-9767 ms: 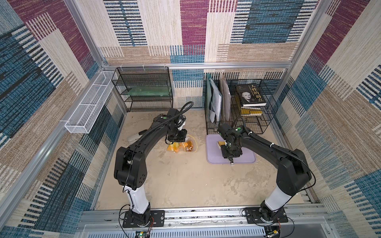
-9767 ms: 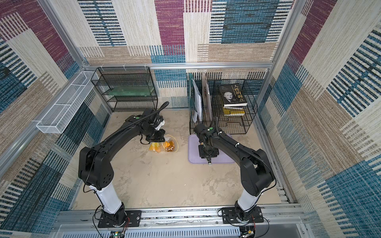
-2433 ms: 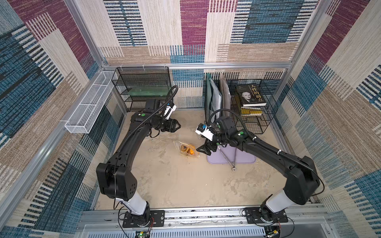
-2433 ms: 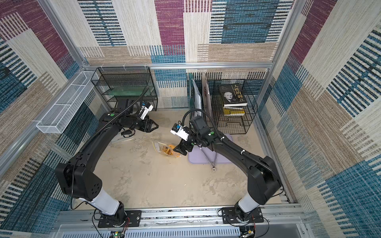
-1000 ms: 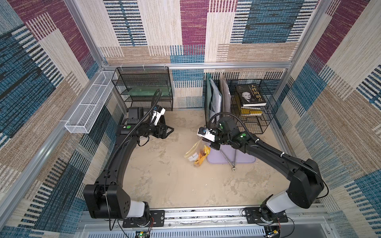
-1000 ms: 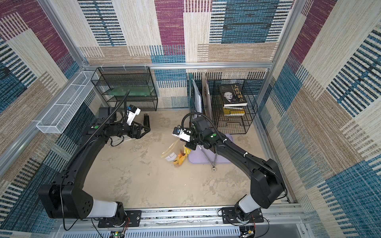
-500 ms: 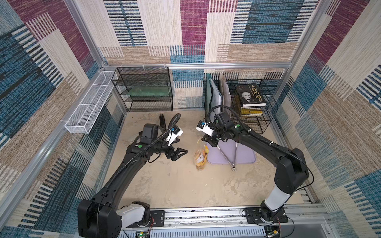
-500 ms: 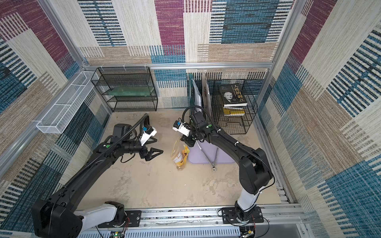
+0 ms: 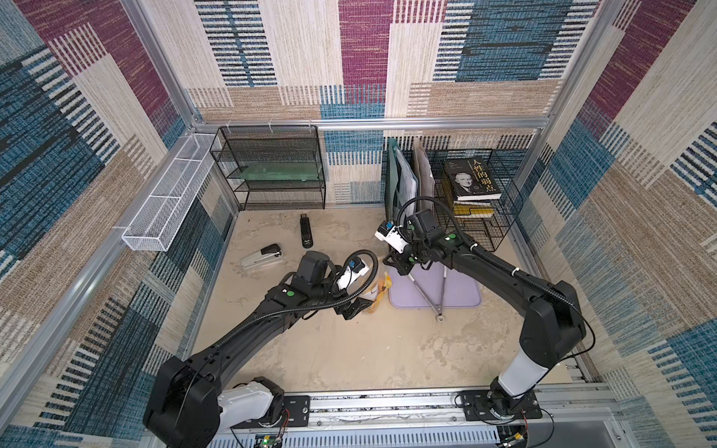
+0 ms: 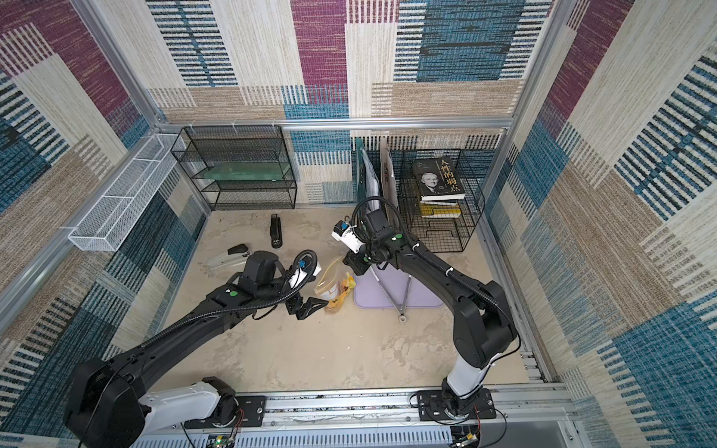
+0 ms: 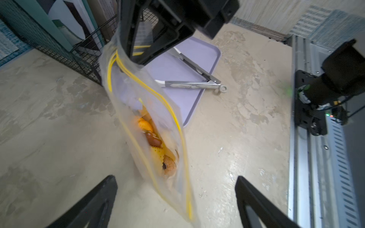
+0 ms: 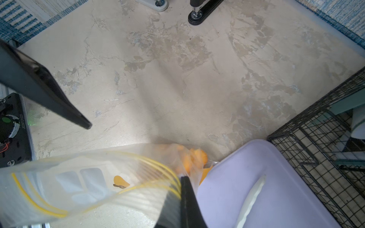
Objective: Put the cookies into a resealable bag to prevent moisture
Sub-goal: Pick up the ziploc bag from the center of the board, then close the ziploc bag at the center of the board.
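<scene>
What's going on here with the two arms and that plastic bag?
The right gripper is shut on a top corner of the resealable bag, which hangs beside the lilac tray. The cookies are already inside, bunched at the bottom. The left gripper is open, close to the bag's other top corner, not gripping it. The bag's mouth looks unsealed. The tongs lie partly on the tray.
</scene>
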Available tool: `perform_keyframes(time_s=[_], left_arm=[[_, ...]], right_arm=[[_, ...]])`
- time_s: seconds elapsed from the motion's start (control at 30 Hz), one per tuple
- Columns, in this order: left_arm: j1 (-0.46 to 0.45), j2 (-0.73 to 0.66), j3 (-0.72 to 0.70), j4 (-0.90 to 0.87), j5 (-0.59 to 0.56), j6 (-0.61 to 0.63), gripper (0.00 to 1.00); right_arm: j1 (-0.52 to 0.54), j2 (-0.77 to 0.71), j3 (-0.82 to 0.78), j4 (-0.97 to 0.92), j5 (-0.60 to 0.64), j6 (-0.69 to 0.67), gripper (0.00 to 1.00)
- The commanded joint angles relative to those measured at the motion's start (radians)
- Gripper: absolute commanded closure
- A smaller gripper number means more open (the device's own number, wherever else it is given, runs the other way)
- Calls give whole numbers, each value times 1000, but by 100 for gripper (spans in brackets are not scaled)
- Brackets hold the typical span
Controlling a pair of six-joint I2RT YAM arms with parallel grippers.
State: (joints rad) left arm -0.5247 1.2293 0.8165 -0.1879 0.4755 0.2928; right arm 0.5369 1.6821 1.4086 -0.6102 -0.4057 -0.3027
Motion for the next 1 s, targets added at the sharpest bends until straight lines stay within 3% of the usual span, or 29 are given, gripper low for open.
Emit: perform_keyframes(time_s=[0.0,0.1,0.2,0.27,0.33,0.43,0.47,0.5,0.57,0.63,0.8,0.97], left_arm=[[-4,25,-5,141,-81,-40,20],[-3,57,18,156,-107,-35,66],[-3,88,43,138,-100,-15,100],[1,103,64,112,-93,5,100],[9,115,81,92,-51,39,100],[37,146,132,13,44,105,100],[46,165,165,-40,82,140,100],[53,184,197,-98,134,179,100],[63,211,238,-163,188,239,100],[69,229,262,-203,246,293,100],[78,280,336,-350,349,425,100],[82,326,401,-464,298,529,100]], right_arm=[[-2,-26,-17,37,-23,25,100],[-17,-45,-47,60,-44,28,100],[-33,-67,-80,80,-62,17,100],[-38,-83,-100,96,-72,-10,94],[-43,-111,-134,123,-67,-41,63],[-74,-194,-216,206,-96,-138,43],[-78,-239,-261,257,-98,-186,31],[-77,-291,-317,317,-105,-244,3],[-77,-390,-434,467,-165,-382,5],[-78,-443,-512,616,-189,-390,5],[-70,-347,-430,555,-285,-521,5],[-63,-223,-361,534,-366,-654,5]])
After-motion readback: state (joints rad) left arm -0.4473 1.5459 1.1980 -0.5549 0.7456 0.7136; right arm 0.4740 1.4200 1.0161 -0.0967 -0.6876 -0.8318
